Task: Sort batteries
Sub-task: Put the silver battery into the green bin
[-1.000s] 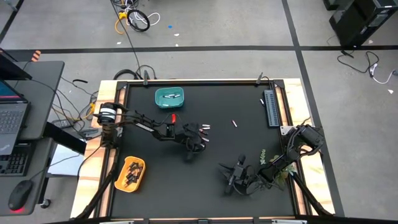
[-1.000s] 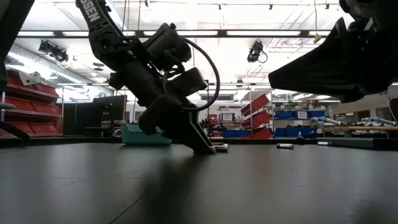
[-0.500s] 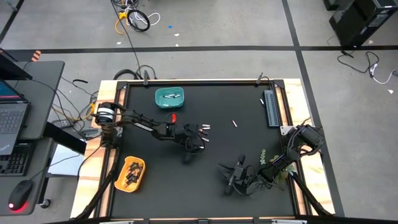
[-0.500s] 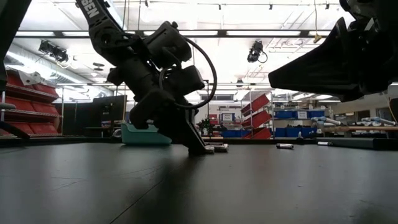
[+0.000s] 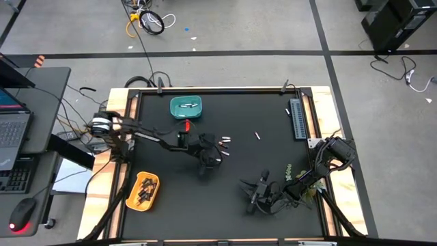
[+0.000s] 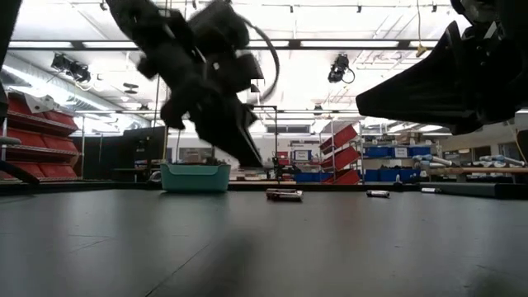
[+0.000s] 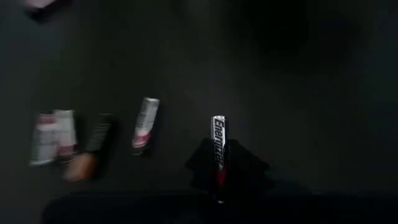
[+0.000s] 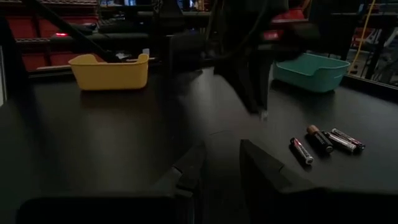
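Left arm lifts one battery off the mat; sorting is partly done, carry to a bin comes next.

Left gripper (image 7: 217,180) is closed on a slim silver-and-black cylinder battery with red end (image 7: 218,140), held clear above the black table mat (image 5: 259,109); the other small cylinder batteries (image 8: 326,142) lie in a loose group on the mat near it, one more (image 5: 258,135) apart toward the grey ribbed strip (image 5: 298,117); teal plastic bin (image 5: 186,106) and yellow plastic bin (image 5: 143,190) both already hold some batteries. Right gripper (image 8: 221,163) waits low at the near-right of the mat, fingers somewhat apart, holding nothing. Next, I judge: decide the type, swing to the matching bin, stop over its rim, then release; which bin is correct I cannot tell from here.
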Controlling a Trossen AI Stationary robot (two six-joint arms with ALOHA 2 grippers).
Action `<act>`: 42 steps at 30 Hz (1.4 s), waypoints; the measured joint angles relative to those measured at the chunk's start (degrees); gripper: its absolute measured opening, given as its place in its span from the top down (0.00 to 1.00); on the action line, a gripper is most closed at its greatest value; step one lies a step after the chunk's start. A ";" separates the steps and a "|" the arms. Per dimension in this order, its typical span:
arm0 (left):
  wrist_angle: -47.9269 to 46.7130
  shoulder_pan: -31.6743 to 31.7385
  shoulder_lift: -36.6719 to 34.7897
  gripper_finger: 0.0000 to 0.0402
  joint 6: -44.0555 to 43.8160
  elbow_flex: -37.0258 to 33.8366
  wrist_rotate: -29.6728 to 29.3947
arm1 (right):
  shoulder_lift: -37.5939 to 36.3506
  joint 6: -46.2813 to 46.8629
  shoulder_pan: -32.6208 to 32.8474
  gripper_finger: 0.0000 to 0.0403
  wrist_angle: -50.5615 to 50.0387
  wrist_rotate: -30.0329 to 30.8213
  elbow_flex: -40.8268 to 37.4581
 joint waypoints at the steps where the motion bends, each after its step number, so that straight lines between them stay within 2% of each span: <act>1: -1.72 0.02 -1.32 0.91 0.18 0.06 -1.17 | 0.00 -0.11 0.00 0.79 0.00 -0.02 0.02; 8: -18.51 -2.18 -10.54 0.91 -3.03 0.43 -2.62 | 0.00 -1.70 0.22 0.79 -0.37 0.05 0.00; 10: -25.13 -3.92 -13.82 0.91 -5.17 0.28 -5.20 | 0.00 -3.41 0.22 0.79 -0.35 0.84 0.00; 12: -28.86 -5.67 -17.09 0.91 -7.31 0.28 -13.34 | 0.00 -5.90 -0.21 0.79 0.01 2.08 0.00; 16: -31.12 -7.86 -22.15 0.91 -9.86 0.23 -33.96 | 0.00 -12.51 -2.76 0.79 2.39 2.47 0.00; 18: -30.76 -7.26 -23.20 0.91 -9.42 -0.30 -39.69 | 0.00 -16.34 -4.78 0.79 4.92 -0.39 -0.02; 20: -29.35 -5.36 -23.82 0.91 -6.82 -1.21 -41.88 | -0.04 -19.19 -6.90 0.79 7.41 -5.77 0.00; 22: -27.99 -2.21 -23.80 0.91 -4.16 -2.72 -41.84 | -0.09 -20.17 -8.80 0.79 8.62 -11.82 0.04; 25: -24.49 4.12 -23.65 0.91 -1.15 -5.41 -39.63 | -0.09 -20.73 -10.68 0.80 8.78 -17.13 0.00; 29: -19.68 13.60 -23.95 0.91 0.99 -8.33 -32.17 | -0.09 -20.81 -11.11 0.82 8.38 -18.47 0.00; 34: -10.40 24.99 -23.54 0.91 2.19 -10.08 -18.20 | -0.09 -20.01 -10.89 0.86 8.10 -18.70 0.00; 42: -4.05 38.53 -18.92 0.91 0.31 -10.08 -11.53 | 0.15 -16.78 -11.82 0.90 8.55 -22.15 0.00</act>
